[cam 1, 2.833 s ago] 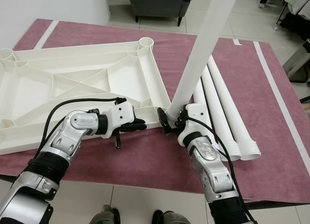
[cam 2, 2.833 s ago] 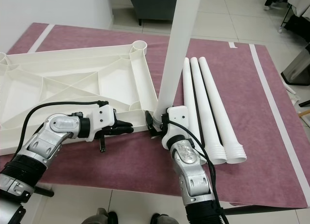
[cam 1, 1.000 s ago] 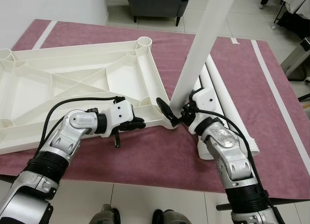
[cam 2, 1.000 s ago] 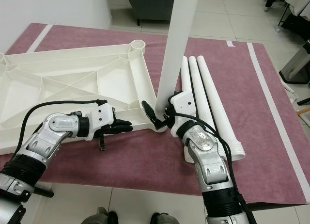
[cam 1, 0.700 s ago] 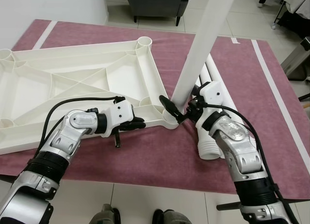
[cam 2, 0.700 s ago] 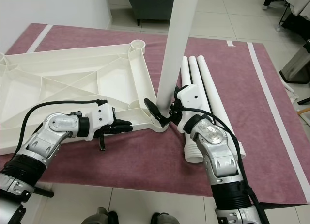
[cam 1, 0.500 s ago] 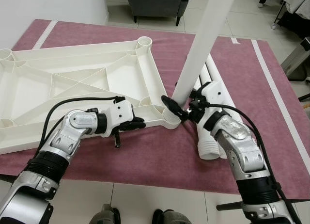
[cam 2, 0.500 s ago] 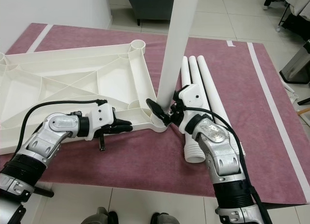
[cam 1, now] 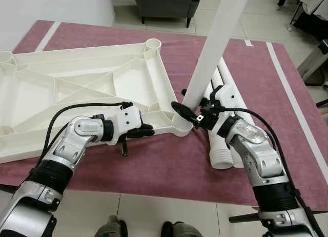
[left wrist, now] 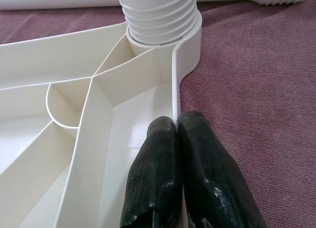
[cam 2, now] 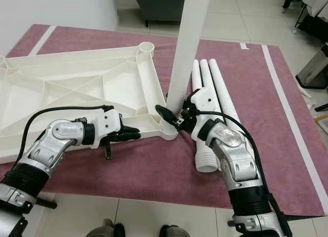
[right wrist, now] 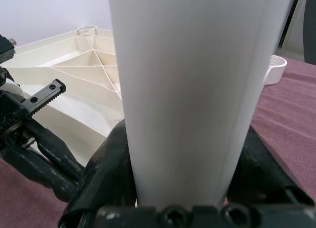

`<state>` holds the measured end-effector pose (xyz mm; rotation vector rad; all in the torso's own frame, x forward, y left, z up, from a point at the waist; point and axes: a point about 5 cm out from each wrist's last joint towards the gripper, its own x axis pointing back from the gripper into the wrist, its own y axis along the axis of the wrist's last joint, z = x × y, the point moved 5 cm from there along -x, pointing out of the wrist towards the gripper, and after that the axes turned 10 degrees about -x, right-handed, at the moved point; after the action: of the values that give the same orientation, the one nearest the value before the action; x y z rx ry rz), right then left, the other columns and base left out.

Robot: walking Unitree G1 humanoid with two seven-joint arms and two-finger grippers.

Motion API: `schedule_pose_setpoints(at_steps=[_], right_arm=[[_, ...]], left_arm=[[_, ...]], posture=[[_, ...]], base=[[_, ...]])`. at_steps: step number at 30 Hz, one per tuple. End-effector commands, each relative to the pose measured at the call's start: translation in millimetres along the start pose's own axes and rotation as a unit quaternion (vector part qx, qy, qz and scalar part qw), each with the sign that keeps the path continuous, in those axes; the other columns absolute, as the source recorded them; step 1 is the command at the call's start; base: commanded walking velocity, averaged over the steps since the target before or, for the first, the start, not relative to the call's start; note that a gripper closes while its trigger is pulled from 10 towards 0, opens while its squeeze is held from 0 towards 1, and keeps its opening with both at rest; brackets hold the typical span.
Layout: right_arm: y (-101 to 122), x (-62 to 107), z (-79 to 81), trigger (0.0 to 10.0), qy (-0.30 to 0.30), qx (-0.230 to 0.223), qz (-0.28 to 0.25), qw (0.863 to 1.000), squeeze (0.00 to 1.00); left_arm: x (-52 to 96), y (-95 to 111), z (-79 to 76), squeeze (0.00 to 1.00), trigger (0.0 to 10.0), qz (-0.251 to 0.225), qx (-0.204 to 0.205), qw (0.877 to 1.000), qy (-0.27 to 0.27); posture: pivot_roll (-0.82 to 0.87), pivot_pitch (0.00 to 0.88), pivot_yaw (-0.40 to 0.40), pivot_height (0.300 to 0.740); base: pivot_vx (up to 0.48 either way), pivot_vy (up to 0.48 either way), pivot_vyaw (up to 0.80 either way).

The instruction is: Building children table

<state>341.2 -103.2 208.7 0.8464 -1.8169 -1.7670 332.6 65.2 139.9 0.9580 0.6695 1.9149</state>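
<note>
left fingers (left wrist: 180,178) pinched on tabletop rim (left wrist: 174,90) — steadying it | right fingers (right wrist: 111,173) clasp upright leg (cam 1: 210,52) — seating it in corner socket (left wrist: 163,35)

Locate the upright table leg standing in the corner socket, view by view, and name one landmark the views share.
Left eye: upright leg, right of centre, right pincer at its base.
Right eye: centre.
Left wrist: its ribbed end in the socket, top centre.
Right wrist: fills the middle.
Shared landmark: white tabletop frame, its rim pinched by the left pincer.
</note>
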Motion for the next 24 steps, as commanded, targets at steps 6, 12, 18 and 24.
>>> schedule_pose_setpoints(at_steps=[6, 12, 18, 24], right_arm=[[-42.8, 0.7, -2.7, 10.0, -0.087, -0.050, 0.049, 0.994, 0.00], [-54.9, 3.9, -2.5, 10.0, -0.156, -0.070, 0.047, 0.984, 0.00], [-59.8, 7.1, -2.4, 10.0, -0.179, -0.087, 0.044, 0.979, 0.00], [-56.6, 6.5, -6.5, 10.0, -0.182, -0.078, 0.042, 0.979, 0.00]], left_arm=[[0.5, -19.6, -17.5, 0.00, 10.0, 0.030, 0.034, 0.999, -0.020], [0.1, -19.0, -17.5, 0.00, 10.0, 0.028, 0.034, 0.999, -0.020], [-0.9, -15.5, -16.0, 0.00, 10.0, 0.019, 0.032, 0.999, -0.020], [-0.9, -11.6, -20.5, 1.00, 10.0, 0.006, 0.036, 0.998, -0.041]], posture=[[0.06, 0.143, 0.009, 0.740], [0.05, 0.139, 0.008, 0.740], [0.05, 0.137, 0.012, 0.740], [0.05, 0.134, 0.015, 0.740]], base=[[0.000, 0.000, 0.00], [0.000, 0.000, 0.00], [0.000, 0.000, 0.00], [0.000, 0.000, 0.00]])
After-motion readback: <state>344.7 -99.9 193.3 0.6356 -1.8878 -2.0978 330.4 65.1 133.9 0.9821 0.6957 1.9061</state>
